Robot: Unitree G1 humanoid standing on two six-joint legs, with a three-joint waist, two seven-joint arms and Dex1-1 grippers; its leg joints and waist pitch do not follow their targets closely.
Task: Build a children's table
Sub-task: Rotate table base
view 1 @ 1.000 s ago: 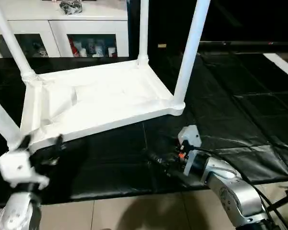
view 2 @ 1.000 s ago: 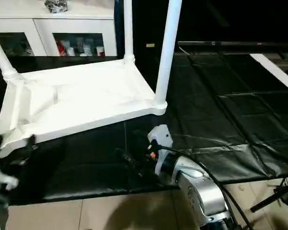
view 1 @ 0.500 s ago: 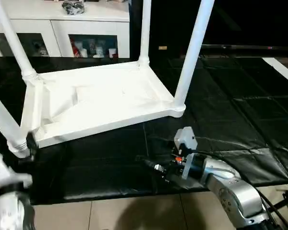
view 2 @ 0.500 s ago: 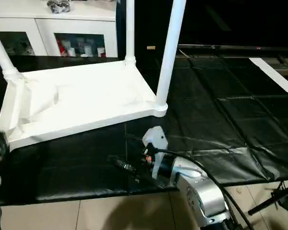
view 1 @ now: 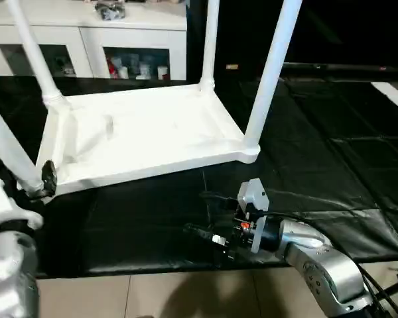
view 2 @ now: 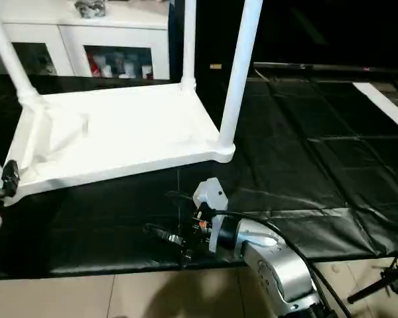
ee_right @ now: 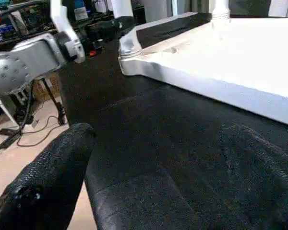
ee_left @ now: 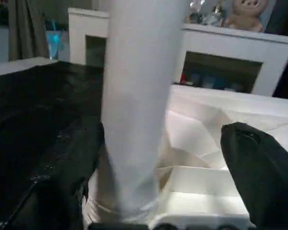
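A black sheet covers a table in front of a white cabinet with glass doors (view 1: 86,40). On the sheet lies the white plastic rectangular tabletop (view 1: 146,136) upside down, with four white tube legs (view 1: 273,66) standing up from its corners. The left gripper (ee_left: 158,158) has its jaws wide, around the near-left leg (ee_left: 134,96) without clamping it; a second ago it was still short of this leg. The right gripper (view 1: 209,218) is wide too, empty, low over the sheet. No readable writing.
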